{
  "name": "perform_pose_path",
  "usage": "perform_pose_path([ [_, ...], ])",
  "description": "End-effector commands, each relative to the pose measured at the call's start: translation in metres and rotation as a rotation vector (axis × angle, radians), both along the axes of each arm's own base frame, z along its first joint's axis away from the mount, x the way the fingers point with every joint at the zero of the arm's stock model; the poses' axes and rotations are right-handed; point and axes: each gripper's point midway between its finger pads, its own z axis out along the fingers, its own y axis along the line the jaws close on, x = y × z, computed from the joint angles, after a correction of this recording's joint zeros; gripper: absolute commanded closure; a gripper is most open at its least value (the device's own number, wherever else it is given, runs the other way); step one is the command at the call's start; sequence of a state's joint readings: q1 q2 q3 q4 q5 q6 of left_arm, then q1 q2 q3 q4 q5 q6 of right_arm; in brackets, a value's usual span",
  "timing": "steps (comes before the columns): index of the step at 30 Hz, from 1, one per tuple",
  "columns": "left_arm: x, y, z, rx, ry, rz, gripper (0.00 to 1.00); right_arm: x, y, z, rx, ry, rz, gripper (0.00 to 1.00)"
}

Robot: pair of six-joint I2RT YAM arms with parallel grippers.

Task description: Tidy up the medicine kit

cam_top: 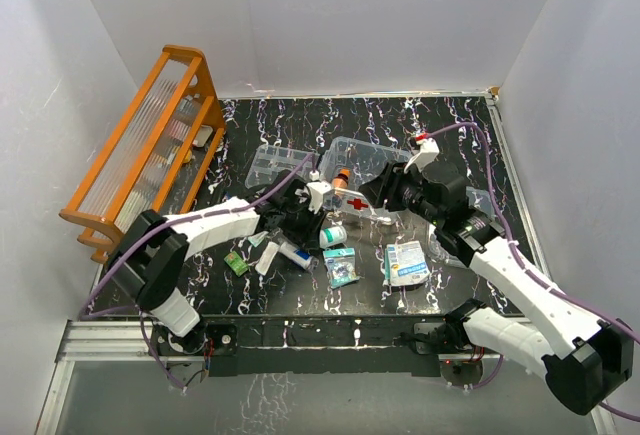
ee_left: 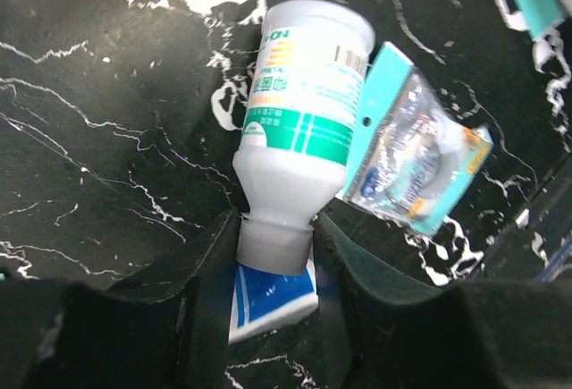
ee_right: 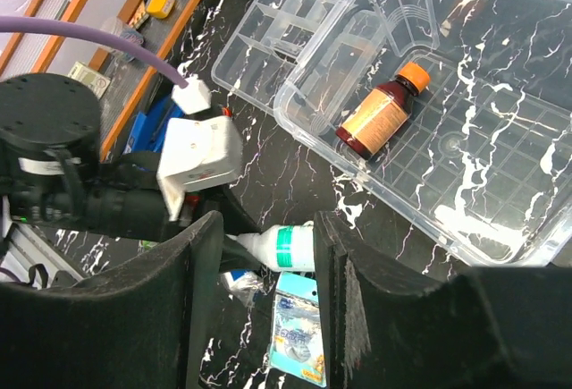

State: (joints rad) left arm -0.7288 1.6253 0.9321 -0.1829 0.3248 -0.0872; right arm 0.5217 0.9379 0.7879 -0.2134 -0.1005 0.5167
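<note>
Medicine kit [cam_top: 350, 155] mid-table on black, white-veined marble [cam_top: 460, 125], top open, a brown orange-capped bottle [ee_right: 380, 112] lying inside. Divided tray [cam_top: 278, 165] just beside the kit's left end. Orange rack [cam_top: 150, 145] well left of the kit, by the white wall. Near side of the kit: left gripper [ee_left: 273, 255] narrowed around a white bottle's [ee_left: 299, 130] cap, actual pinch impossible to tell. Teal packet [ee_left: 416, 156] touching that bottle. Right gripper [ee_right: 266, 224] at the kit's near side, fingers apart, holding nothing. Open marble between kit and back wall.
</note>
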Motion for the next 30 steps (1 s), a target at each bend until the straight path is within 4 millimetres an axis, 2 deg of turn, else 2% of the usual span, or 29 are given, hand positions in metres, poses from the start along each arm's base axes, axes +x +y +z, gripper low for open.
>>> perform_pose_path([
  [1,-0.008,-0.007,0.052,-0.114,-0.148,-0.186,0.99,-0.001,0.001,0.018,-0.008,-0.110,0.043,0.55],
  [8,-0.025,0.008,0.095,-0.154,-0.377,-0.423,1.00,-0.016,0.027,0.034,-0.008,-0.167,0.252,0.48],
  [12,-0.023,0.009,0.114,-0.179,-0.446,-0.431,1.00,-0.029,0.048,0.029,-0.005,-0.134,0.423,0.47],
  [15,-0.030,0.004,0.127,-0.220,-0.404,-0.430,1.00,-0.035,0.058,0.021,-0.003,-0.121,0.512,0.45],
  [18,-0.036,-0.006,0.143,-0.288,-0.342,-0.399,1.00,-0.045,0.066,0.016,0.017,-0.138,0.601,0.33],
  [23,-0.027,-0.010,0.176,-0.365,-0.236,-0.246,1.00,-0.065,0.074,0.023,0.045,-0.241,0.728,0.19],
  [26,-0.023,-0.011,0.193,-0.406,-0.130,-0.174,1.00,-0.075,0.078,0.020,0.039,-0.262,0.780,0.15],
  [30,-0.007,-0.006,0.207,-0.435,0.012,0.002,1.00,-0.080,0.081,0.018,0.038,-0.268,0.825,0.13],
])
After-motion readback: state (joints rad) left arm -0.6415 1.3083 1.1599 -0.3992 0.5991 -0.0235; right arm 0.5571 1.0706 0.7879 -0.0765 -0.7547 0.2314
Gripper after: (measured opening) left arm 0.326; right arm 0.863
